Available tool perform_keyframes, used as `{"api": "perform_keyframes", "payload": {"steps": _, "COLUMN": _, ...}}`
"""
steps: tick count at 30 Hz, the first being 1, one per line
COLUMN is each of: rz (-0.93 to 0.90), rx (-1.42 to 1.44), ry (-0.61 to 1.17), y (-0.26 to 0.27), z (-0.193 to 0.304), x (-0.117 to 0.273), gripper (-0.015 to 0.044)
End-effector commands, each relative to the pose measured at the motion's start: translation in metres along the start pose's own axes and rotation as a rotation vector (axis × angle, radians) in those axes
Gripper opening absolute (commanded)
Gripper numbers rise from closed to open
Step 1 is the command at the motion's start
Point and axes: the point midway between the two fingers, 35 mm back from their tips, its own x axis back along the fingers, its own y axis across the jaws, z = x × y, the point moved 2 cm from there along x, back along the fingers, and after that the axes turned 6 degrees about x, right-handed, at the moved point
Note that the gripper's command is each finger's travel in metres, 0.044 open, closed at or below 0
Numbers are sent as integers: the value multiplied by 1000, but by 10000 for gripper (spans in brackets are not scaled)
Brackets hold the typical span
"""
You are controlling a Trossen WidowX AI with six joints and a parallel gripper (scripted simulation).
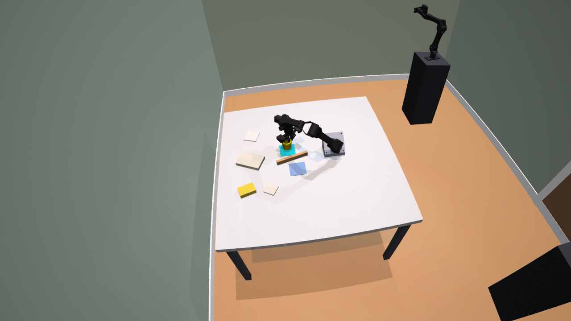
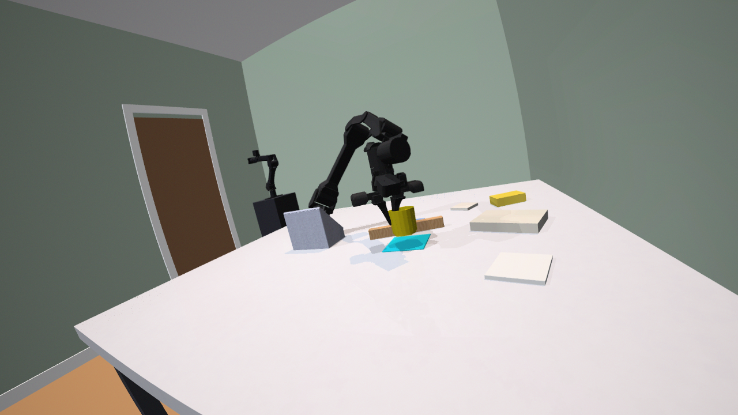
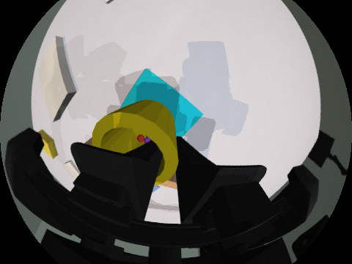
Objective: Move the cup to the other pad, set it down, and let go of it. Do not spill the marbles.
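My end effector point(image 3: 163, 171) is clamped on the cup's point(image 2: 402, 220) rim above the cyan pad point(image 2: 406, 242), toward the desk's point(image 2: 413, 330) far edge from the exterior view; lowering it tilted could spill the marbles point(image 3: 143, 139).

Walls point(image 2: 392, 72): muted green, plain. Ceiling point(image 2: 170, 20): grey. Floor point(image 1: 459, 199): orange-tan, grey skirting along wall base. Door point(image 2: 177, 191): brown, light grey frame, in left wall of exterior view. Table point(image 1: 339, 199): white top, dark legs, soft shadow beneath. Black pedestal point(image 1: 425, 89): in far corner near wall.
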Motion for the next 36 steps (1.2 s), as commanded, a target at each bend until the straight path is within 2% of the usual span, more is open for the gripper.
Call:
{"api": "perform_keyframes", "payload": {"steps": 1, "rz": -1, "rx": -5, "ry": 5, "y": 0, "z": 1, "x": -9, "gripper": 0}}
{"api": "perform_keyframes", "payload": {"steps": 11, "rz": -2, "rx": -4, "ry": 6, "y": -1, "z": 1, "x": -22, "gripper": 0}}
{"api": "perform_keyframes", "payload": {"steps": 27, "rz": 0, "rx": 0, "ry": 3, "y": 0, "z": 1, "x": -20, "gripper": 0}}
{"api": "perform_keyframes", "payload": {"steps": 32, "rz": 0, "rx": 0, "ry": 3, "y": 0, "z": 1, "x": -20, "gripper": 131}}
{"api": "perform_keyframes", "payload": {"steps": 36, "rz": 0, "rx": 0, "ry": 3, "y": 0, "z": 1, "x": -20, "gripper": 147}}
